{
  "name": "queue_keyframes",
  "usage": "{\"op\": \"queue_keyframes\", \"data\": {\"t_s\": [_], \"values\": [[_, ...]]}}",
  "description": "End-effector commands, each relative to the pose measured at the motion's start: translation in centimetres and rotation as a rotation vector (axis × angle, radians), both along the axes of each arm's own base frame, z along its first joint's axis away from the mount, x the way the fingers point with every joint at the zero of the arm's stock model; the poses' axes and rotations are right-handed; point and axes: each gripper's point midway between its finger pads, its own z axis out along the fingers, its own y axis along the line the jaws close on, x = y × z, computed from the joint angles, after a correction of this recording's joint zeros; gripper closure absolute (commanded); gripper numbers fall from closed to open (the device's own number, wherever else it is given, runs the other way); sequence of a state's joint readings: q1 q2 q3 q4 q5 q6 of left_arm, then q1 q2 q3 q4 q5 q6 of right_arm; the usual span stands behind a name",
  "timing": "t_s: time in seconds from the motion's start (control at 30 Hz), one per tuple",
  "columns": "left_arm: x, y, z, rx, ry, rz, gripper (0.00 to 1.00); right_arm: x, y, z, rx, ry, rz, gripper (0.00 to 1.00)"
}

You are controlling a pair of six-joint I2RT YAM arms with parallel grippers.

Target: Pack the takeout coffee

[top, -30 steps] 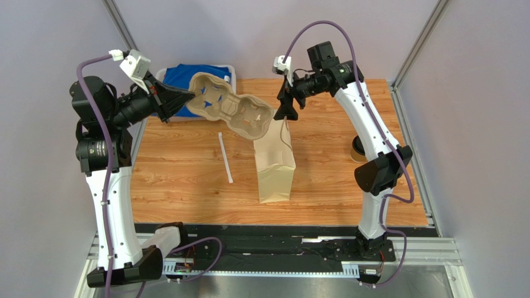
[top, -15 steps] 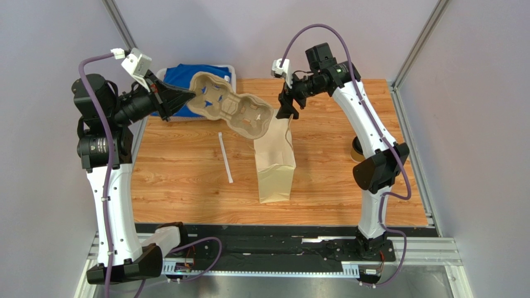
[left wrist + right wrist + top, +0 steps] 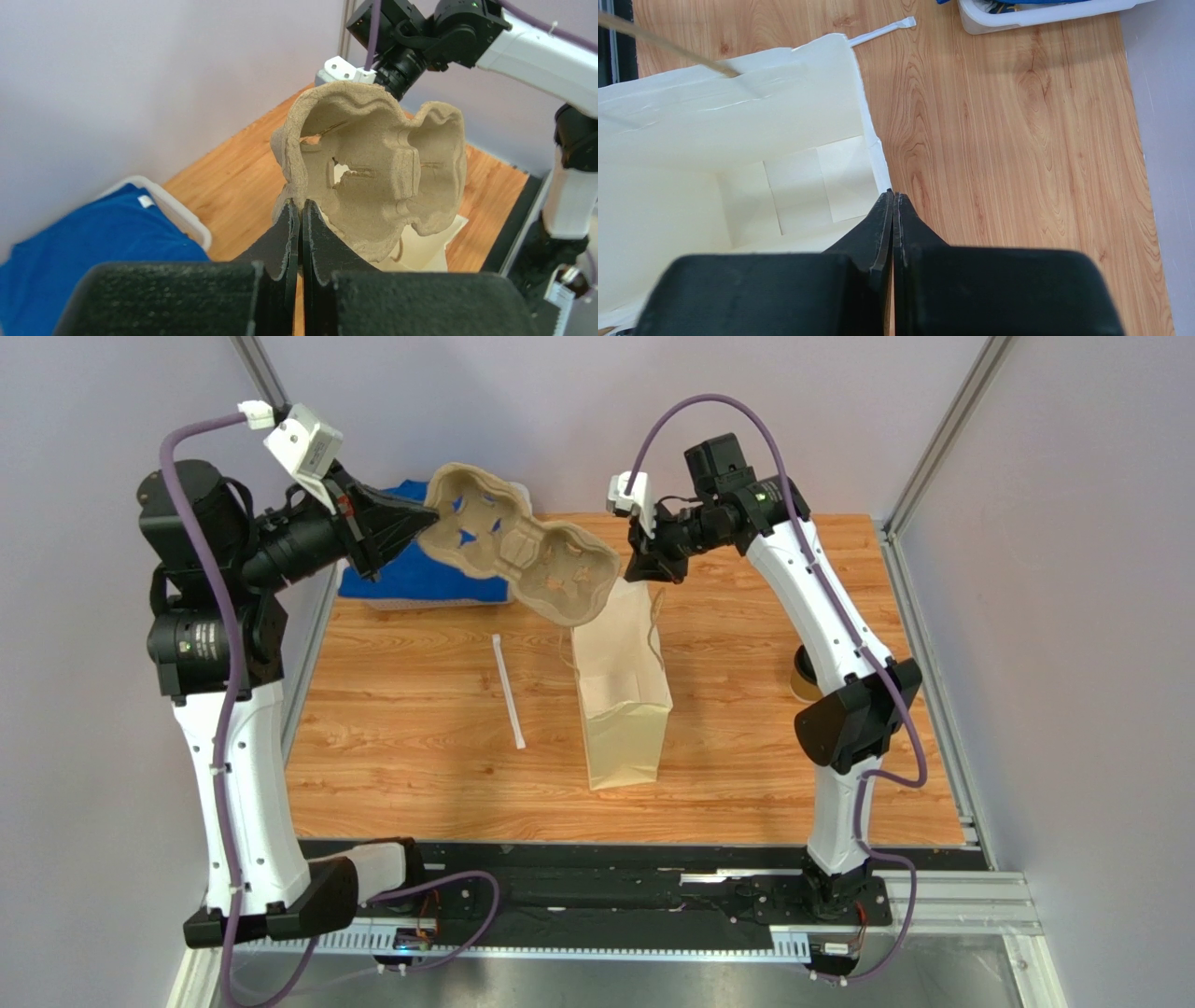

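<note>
Your top camera looked down from high above the cream paper bag (image 3: 624,693). Your right wrist camera peered closely into it; your left wrist camera faced it past the grey-brown moulded pulp tray (image 3: 379,175). All three shared that bag.

The left fingers (image 3: 284,238) are matt black plastic, faintly grainy. Pinched between them, the pulp tray (image 3: 379,175) is moulded paper fibre, grey-tan, rough and dull, fuzzy at the rim. Left of them lies soft, matt blue cloth (image 3: 91,238). The right fingers (image 3: 875,234) share that matt black finish. At their tips the paper bag (image 3: 738,126) is smooth cream paper, unglossed, creased inside. Right of them the surface (image 3: 1018,175) is orange-brown wood grain with a satin sheen. Beyond their tips lie a white paper-wrapped straw (image 3: 882,31) and a glossy white plastic tub (image 3: 1032,15).
</note>
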State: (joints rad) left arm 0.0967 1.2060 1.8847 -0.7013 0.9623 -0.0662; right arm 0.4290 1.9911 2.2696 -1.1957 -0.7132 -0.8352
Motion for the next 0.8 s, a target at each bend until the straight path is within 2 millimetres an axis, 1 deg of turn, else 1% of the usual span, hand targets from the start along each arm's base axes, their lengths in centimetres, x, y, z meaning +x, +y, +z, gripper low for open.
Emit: {"op": "queue_keyframes", "data": {"t_s": [0.0, 0.03, 0.07, 0.1, 0.13, 0.2, 0.23, 0.27, 0.3, 0.33, 0.37, 0.4, 0.43, 0.47, 0.53, 0.57, 0.6, 0.63, 0.67, 0.7, 0.77], "values": [[-1.8, -0.3, 3.5, 0.123, -0.191, 0.022, 1.00, -1.2, 0.0, 5.5, 0.093, -0.108, -0.025, 1.00], [-2.5, -1.3, 3.0, 0.146, -0.187, -0.009, 1.00, -1.8, -0.2, 6.4, 0.103, -0.119, -0.034, 1.00], [-3.0, -1.4, 3.7, 0.208, -0.264, -0.009, 1.00, -1.8, -0.2, 6.0, 0.090, -0.119, -0.049, 1.00], [-2.5, -1.2, 3.4, 0.245, -0.271, 0.034, 1.00, -1.9, -0.3, 6.2, 0.087, -0.124, -0.059, 1.00], [-3.3, -2.3, 2.8, 0.270, -0.264, -0.008, 1.00, -2.2, -0.3, 6.3, 0.089, -0.117, -0.068, 1.00], [-3.0, -2.4, 2.2, 0.323, -0.277, 0.012, 1.00, -2.9, -0.6, 6.4, 0.089, -0.105, -0.077, 1.00], [-3.4, -3.2, 1.6, 0.335, -0.271, -0.020, 1.00, -3.3, -0.4, 6.3, 0.091, -0.096, -0.076, 1.00], [-3.5, -3.4, 1.4, 0.369, -0.299, -0.028, 1.00, -3.8, -0.6, 6.9, 0.100, -0.107, -0.079, 1.00], [-3.2, -2.9, 1.3, 0.403, -0.311, 0.016, 1.00, -3.7, -0.7, 6.2, 0.097, -0.100, -0.090, 1.00], [-3.6, -3.8, 0.6, 0.429, -0.314, -0.015, 1.00, -3.9, -0.6, 6.4, 0.103, -0.104, -0.098, 1.00], [-3.6, -3.9, 0.4, 0.464, -0.337, -0.015, 1.00, -4.0, -0.9, 7.1, 0.115, -0.131, -0.111, 1.00], [-3.3, -3.6, 0.1, 0.492, -0.335, 0.016, 1.00, -4.1, -0.9, 6.8, 0.111, -0.122, -0.118, 1.00], [-3.5, -4.1, -0.1, 0.507, -0.342, 0.000, 1.00, -4.2, -0.9, 6.9, 0.112, -0.123, -0.123, 1.00], [-3.2, -3.9, -0.3, 0.536, -0.352, 0.023, 1.00, -4.3, -0.9, 7.1, 0.116, -0.119, -0.135, 1.00], [-3.3, -4.4, -0.5, 0.558, -0.365, 0.015, 1.00, -4.3, -0.9, 7.6, 0.125, -0.119, -0.152, 1.00], [-3.1, -4.1, -0.6, 0.587, -0.376, 0.037, 1.00, -4.4, -1.0, 7.8, 0.130, -0.107, -0.168, 1.00], [-3.2, -4.7, -0.8, 0.600, -0.385, 0.020, 1.00, -4.4, -0.9, 8.1, 0.137, -0.105, -0.174, 1.00], [-3.2, -4.9, -0.8, 0.619, -0.401, 0.018, 1.00, -4.5, -0.7, 8.4, 0.144, -0.107, -0.178, 1.00], [-3.0, -4.8, -0.8, 0.638, -0.409, 0.036, 1.00, -4.4, -0.8, 8.5, 0.143, -0.105, -0.191, 1.00], [-3.1, -5.6, -0.8, 0.645, -0.425, 0.019, 1.00, -4.6, -0.8, 8.7, 0.147, -0.103, -0.196, 1.00], [-2.8, -5.9, -0.5, 0.673, -0.458, 0.033, 1.00, -4.9, -0.5, 8.7, 0.145, -0.102, -0.193, 1.00]]}}
